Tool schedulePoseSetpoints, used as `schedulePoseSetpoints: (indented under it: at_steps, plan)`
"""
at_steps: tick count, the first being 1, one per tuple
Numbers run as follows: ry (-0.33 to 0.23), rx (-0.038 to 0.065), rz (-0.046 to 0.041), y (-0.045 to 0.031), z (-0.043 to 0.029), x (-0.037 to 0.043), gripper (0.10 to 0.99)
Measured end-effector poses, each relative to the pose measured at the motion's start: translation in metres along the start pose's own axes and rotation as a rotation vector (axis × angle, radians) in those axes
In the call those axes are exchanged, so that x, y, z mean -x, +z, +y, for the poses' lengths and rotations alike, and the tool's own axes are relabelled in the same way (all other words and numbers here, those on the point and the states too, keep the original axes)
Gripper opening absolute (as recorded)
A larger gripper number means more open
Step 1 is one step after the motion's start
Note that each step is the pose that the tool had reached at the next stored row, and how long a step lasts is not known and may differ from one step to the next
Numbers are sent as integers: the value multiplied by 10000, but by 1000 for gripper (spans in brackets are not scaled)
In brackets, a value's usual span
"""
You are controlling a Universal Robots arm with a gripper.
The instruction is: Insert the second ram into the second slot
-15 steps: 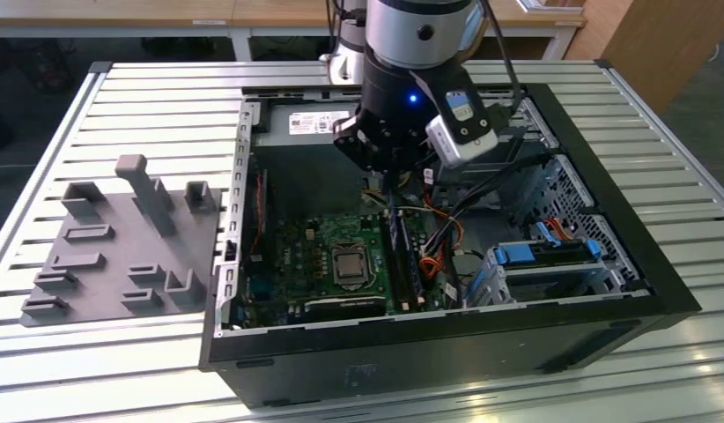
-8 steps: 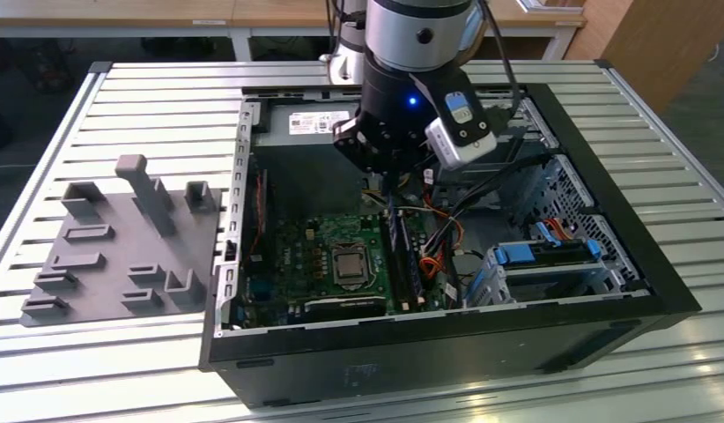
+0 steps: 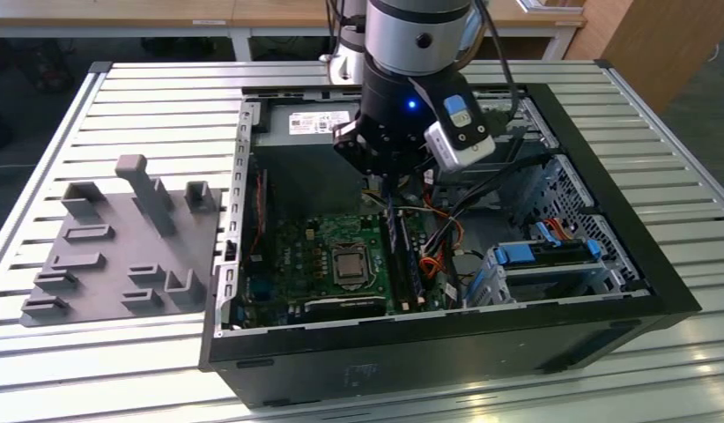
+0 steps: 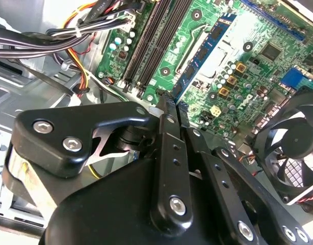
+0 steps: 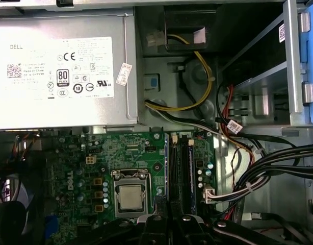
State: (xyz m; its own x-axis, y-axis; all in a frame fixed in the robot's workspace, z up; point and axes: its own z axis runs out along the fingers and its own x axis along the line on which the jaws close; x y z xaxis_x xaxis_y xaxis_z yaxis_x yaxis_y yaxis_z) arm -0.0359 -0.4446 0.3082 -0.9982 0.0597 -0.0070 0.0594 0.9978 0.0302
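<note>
1. A slatted metal table carries an open computer case. A grey fixture tray lies beside the case on the exterior view's left.
2. The arm reaches down into the middle of the case, over the green motherboard.
3. The gripper hangs low over the board, at the far end of the memory slots. Its jaws appear drawn together on the end of a thin stick.
4. That stick is the second ram, blue with dark chips. In the second wrist view it runs out from the fingertips above the board, just beside the slots and not in one.
5. My judgement is that this is the carry-and-align step, with the stick held but not yet seated. Seating it would call for the stick to lie parallel and squarely over the second slot, followed by a straight, even press. A tilt could jam one end.
</note>
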Motion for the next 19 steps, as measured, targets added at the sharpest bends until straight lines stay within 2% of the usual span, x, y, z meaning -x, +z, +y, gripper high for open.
schedulePoseSetpoints:
  at_steps: [19]
  plan:
    - [-84,2,10,130,-22,0,137]
